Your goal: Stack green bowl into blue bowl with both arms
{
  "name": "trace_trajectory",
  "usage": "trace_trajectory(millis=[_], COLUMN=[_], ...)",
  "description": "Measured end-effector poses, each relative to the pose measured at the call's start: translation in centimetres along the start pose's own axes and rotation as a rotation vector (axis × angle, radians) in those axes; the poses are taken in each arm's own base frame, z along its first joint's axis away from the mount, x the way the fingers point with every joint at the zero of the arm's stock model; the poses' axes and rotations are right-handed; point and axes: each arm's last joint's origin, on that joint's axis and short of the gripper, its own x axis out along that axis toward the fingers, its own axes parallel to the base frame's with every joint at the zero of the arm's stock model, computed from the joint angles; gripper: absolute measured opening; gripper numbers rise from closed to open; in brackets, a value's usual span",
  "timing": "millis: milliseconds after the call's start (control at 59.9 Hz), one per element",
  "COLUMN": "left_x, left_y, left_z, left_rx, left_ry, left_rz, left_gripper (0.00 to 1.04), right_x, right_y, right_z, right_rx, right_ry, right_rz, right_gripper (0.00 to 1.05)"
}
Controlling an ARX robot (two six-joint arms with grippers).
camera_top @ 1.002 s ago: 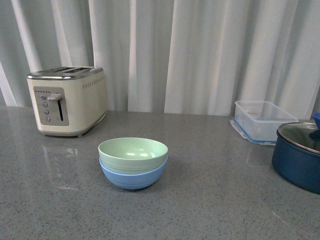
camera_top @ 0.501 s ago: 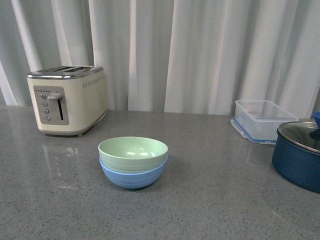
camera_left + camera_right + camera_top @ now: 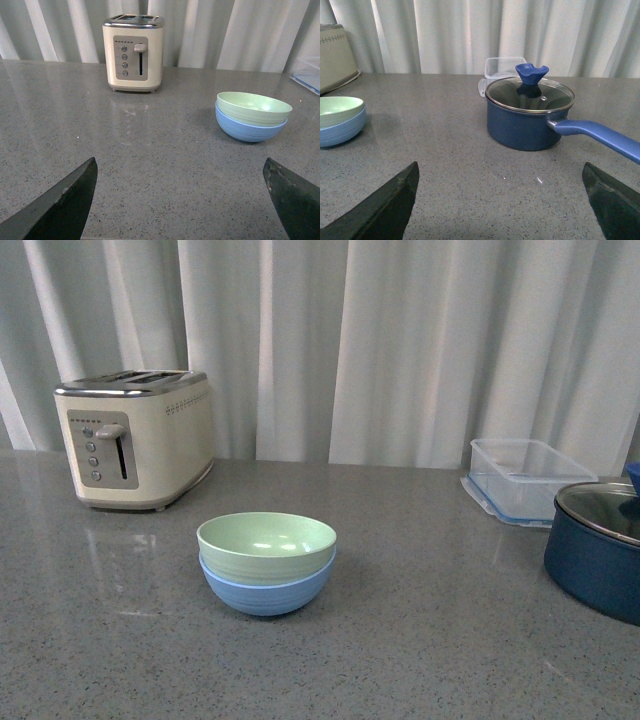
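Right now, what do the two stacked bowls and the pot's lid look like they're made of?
The green bowl and the blue bowl look like matte plastic or a fibre composite: dull, even colour, soft highlights, faint ridges near the base. I can't tell which. The pot's lid looks like clear glass in a shiny metal rim, since the inside shows through, with a blue knob that may be silicone.

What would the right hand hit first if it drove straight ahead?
Most likely the pot: it sits close to centre ahead of the open right hand, with bare counter between. Depth is unclear, so it may pass just beside it. The bowls lie well off that line.
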Motion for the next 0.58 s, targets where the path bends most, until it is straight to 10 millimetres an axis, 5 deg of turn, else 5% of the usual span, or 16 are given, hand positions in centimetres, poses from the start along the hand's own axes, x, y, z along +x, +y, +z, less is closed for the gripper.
trace_trajectory(millis=[585], left_x=[0.0], left_y=[0.0], left_z=[0.0], left_rx=[0.0], left_ry=[0.0], left_rz=[0.0], left_gripper=[0.98], right_x=[0.0], right_y=[0.0], right_z=[0.0], right_rx=[0.0], right_ry=[0.0], right_rz=[0.0], right_gripper=[0.95])
